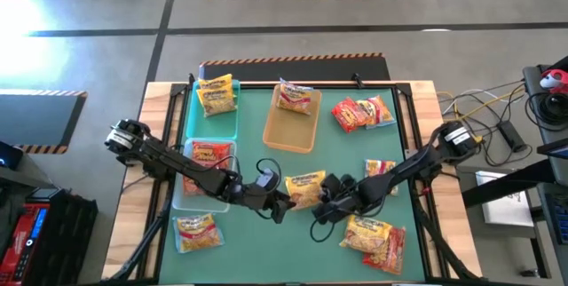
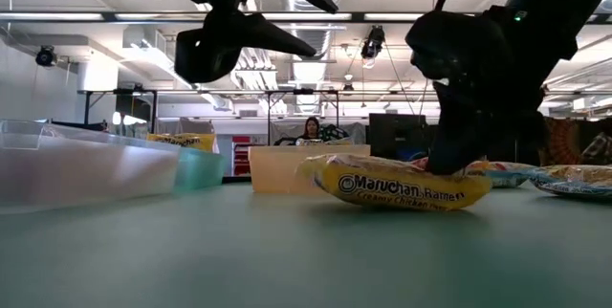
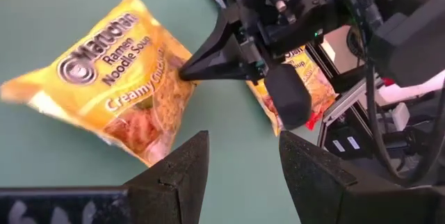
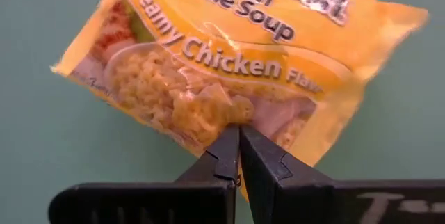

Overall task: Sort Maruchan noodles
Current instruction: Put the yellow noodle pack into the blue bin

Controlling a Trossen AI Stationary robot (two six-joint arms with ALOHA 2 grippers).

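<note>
- My right pincer [image 4: 240, 156] is clenched on the edge of the yellow Creamy Chicken packet [image 4: 243, 64]; in the right wrist view my two fingers meet with the wrapper nipped between them.
- That packet [image 1: 304, 187] lies on the green worktop [image 1: 257, 233] at lower centre of the high view, flat on the surface in the low view [image 2: 397, 186].
- My left pincer [image 3: 240, 165] is released, fingers spread, hovering just left of the same packet and above the worktop.
- Other packets: two in the teal tray [image 1: 232, 128] at upper left, one in the tan tray [image 1: 288, 133] at upper centre, two in the clear tray [image 1: 177, 193] at left.
- More packets lie loose at the right side and lower left of the worktop.
</note>
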